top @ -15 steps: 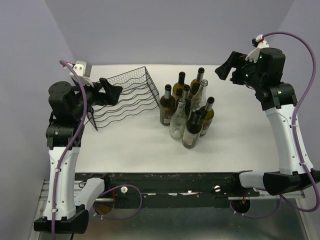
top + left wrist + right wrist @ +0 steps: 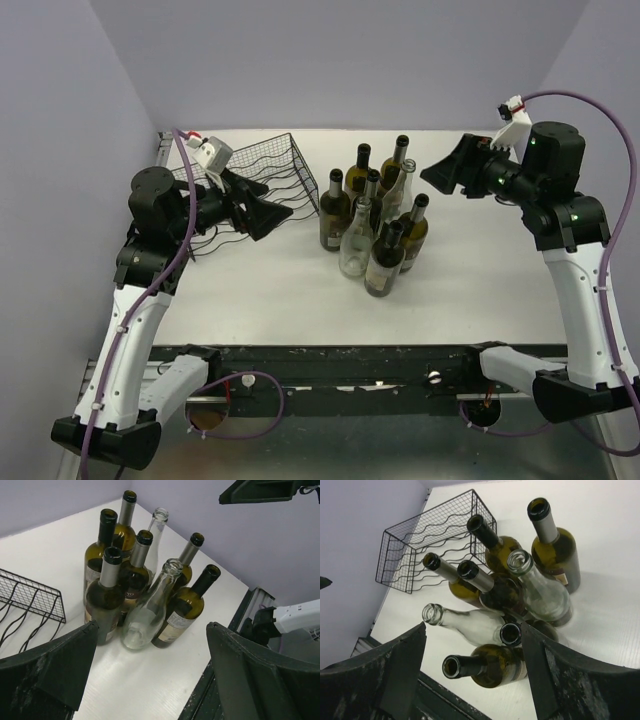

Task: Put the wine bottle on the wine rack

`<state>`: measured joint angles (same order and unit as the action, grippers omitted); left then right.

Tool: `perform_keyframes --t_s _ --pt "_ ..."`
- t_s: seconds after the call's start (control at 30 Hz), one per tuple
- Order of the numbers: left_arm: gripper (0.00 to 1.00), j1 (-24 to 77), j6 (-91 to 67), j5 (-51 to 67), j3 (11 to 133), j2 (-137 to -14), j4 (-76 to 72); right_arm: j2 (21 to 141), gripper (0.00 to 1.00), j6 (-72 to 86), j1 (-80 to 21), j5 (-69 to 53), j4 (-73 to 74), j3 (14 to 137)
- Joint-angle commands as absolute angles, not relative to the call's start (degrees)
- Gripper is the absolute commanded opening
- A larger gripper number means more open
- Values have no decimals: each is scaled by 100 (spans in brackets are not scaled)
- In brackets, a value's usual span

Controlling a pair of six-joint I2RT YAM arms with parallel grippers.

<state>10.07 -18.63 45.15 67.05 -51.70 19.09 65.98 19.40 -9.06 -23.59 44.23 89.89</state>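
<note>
Several wine bottles (image 2: pixel 372 228), dark green and clear, stand upright in a cluster mid-table; they also show in the left wrist view (image 2: pixel 145 580) and the right wrist view (image 2: pixel 510 595). The black wire wine rack (image 2: pixel 270 170) sits at the back left with nothing in its cradles; it shows in the right wrist view (image 2: pixel 427 545) and its corner in the left wrist view (image 2: pixel 30 600). My left gripper (image 2: pixel 265 213) is open and empty, high above the rack's right part, pointing at the bottles. My right gripper (image 2: pixel 440 170) is open and empty, raised to the right of the bottles.
The white table (image 2: pixel 470 290) has a black front rail (image 2: pixel 350 365). Purple walls stand close behind and at both sides. The left arm's body is over the rack's left end.
My left gripper has swung right and forward, over the rack toward the bottles. My right gripper has shifted slightly left and forward.
</note>
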Motion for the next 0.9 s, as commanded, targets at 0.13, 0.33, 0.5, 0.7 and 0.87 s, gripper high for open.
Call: perform_keyframes --t_s 0.13,0.33,0.5,0.7,0.87 --pt "99 1415 -1846 4193 6610 -5317 1425 6179 80 1705 -1072 -2533 5044 8561" --pt "99 1459 -1881 4113 6425 -5247 1169 6240 79 1661 -1362 -2346 5536 8736" --pt "99 1468 -1916 3956 6416 -5317 1169 6389 77 1714 -2010 -2216 5818 8710" --pt "99 1468 -1934 3709 6416 -5335 1169 6978 73 1951 -3638 -363 6196 8999" --pt "99 1477 -1916 3437 6320 -5239 1195 7119 73 1846 -3805 659 6197 9228"
